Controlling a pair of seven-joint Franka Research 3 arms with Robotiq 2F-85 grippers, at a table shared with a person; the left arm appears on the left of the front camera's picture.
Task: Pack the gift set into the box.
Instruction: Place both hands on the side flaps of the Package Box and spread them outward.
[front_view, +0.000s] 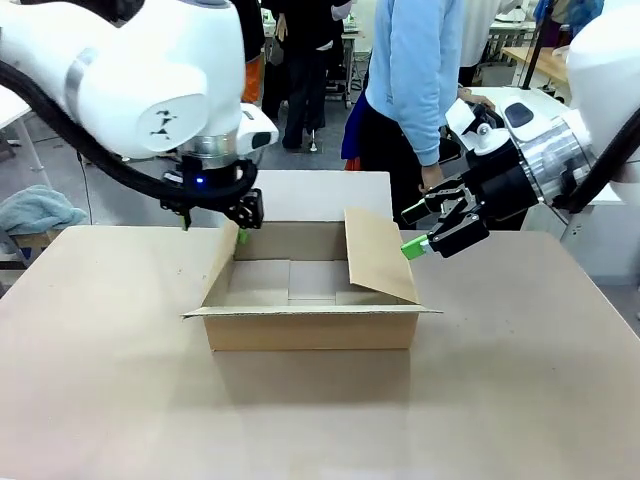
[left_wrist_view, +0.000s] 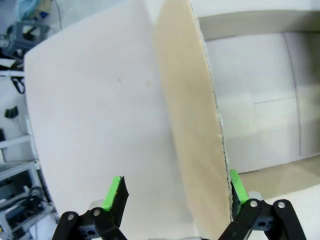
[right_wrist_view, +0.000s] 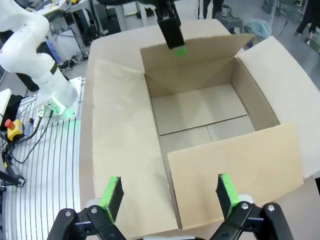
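We see brown corrugated cardboard box mid-frame. Left end effector fingers spread astride left flap. Right end effector gaping beside right flap. We reckon clearing opening.

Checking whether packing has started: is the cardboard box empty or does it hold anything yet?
Empty. The box stands open, and its inside is bare cardboard in the right wrist view.

Brown box, beige table, light blue sleeve.
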